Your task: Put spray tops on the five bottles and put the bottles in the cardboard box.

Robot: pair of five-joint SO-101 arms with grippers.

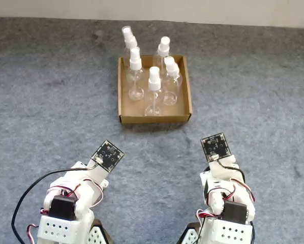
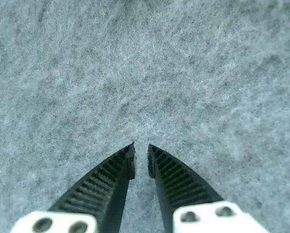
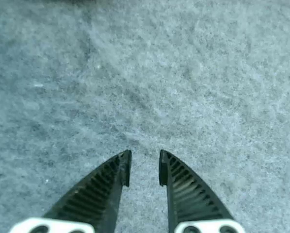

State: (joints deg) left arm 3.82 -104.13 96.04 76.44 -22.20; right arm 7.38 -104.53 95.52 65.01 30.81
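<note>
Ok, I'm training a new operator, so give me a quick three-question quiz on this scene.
1. How many bottles carry spray tops?
2. True or false: the left gripper holds a bottle.
3. The right gripper hangs over: A) the box, B) bare carpet, C) a loose spray top.
Key: 1. five; 2. false; 3. B.

Right gripper (image 3: 145, 162) over grey carpet (image 3: 184, 73). Two black ribbed fingers (image 3: 104, 189) with white mounts at their bases. Tips narrowly apart, nothing between them. Carpet visible through the gap and all around, with a few pale flecks on it.
</note>
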